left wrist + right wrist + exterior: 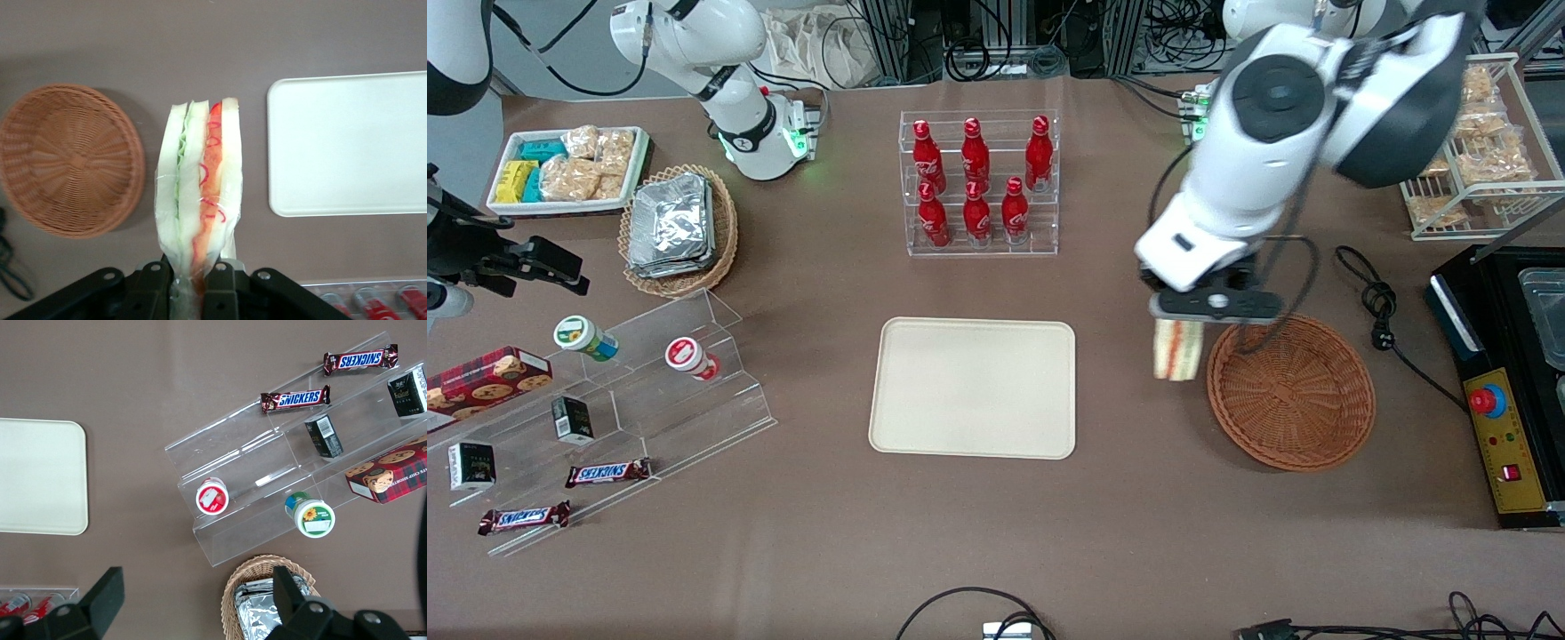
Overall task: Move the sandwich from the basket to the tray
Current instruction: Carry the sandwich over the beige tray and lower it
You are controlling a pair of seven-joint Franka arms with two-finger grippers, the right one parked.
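sandwich point(1176, 349) hangs in the air, pinched at one end by the left gripper point(1202, 313), whose two black fingers point(152, 288) are clamped on its clear wrapping. in the left wrist view the sandwich point(199, 200) shows its cut edge: white bread slices with a green layer in one half and an orange-red layer in the other. it is clear of the table, and its shadow falls on the brown cloth just beside the basket.

taking the cream tray point(974, 388) as the landmark: the sandwich is lifted above the bare table between the tray and the reddish-brown wicker basket point(1291, 391), close to the basket's rim and apart from the tray's edge. the basket holds nothing and lies toward the working arm's end of the table from the tray. the tray itself is flat and bare.

farther from the front camera than the tray stands a clear acrylic rack with six red cola bottles point(975, 182). toward the parked arm's end from the tray sits a clear stepped display stand point(694, 391) with two small lidded cups point(691, 358), small dark boxes and two snickers bars point(607, 473); a lighter wicker basket of foil packets point(676, 227) lies farther from the front camera than that stand.
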